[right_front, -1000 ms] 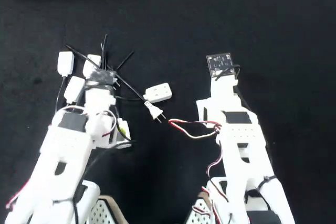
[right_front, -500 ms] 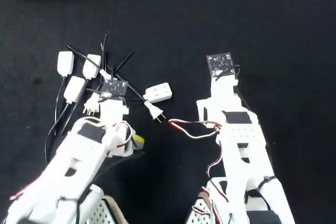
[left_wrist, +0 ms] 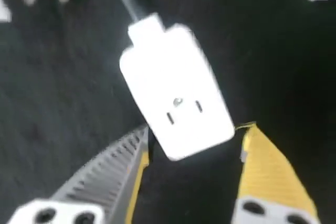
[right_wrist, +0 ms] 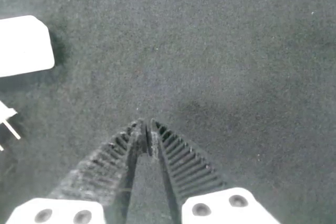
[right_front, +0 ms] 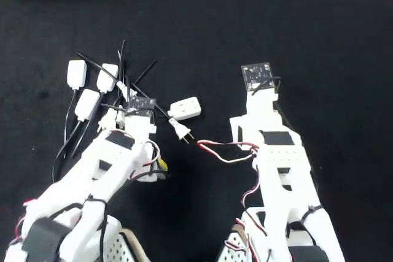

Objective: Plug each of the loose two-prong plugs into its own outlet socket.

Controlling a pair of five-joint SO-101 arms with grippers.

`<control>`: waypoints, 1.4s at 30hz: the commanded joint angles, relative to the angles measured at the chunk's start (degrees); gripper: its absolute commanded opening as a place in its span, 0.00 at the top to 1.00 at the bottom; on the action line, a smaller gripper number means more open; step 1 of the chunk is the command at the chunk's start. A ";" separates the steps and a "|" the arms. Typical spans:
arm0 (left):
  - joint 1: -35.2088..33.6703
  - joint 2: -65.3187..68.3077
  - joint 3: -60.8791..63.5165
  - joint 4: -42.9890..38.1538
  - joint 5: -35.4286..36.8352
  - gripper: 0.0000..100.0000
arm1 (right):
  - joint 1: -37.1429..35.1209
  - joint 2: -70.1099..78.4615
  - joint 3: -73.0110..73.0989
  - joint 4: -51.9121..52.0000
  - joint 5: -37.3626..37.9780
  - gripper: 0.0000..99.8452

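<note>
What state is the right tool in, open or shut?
Shut: the right tool has its toothed fingers touching at the tips, with nothing between.

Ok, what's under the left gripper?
A white outlet socket, slots facing up, on the black cloth between the left gripper's spread fingers. In the high view the left arm covers it; anything beneath the socket is hidden.

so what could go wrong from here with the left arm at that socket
1. The left gripper is open and straddles only the end of the socket; closing there could squeeze it out or grab it crooked.
2. The black cords cross in a tangle by that arm, so lifting one socket may drag its neighbours or the loose plug.
</note>
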State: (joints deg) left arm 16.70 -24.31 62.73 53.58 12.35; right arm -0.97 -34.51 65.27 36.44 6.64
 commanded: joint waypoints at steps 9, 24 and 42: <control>0.22 -21.89 -0.22 5.98 -1.23 0.77 | 0.88 -1.45 -0.22 -1.05 0.09 0.99; -0.57 -21.01 9.36 -12.75 6.07 0.77 | 0.70 -1.45 -0.22 -1.05 0.09 0.99; -4.88 21.27 -15.69 9.93 -11.43 0.78 | 0.79 -1.45 -0.22 -1.05 0.09 0.99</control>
State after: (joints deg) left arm 14.33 -8.40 47.34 58.68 6.55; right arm -0.97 -34.51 65.27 36.44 6.64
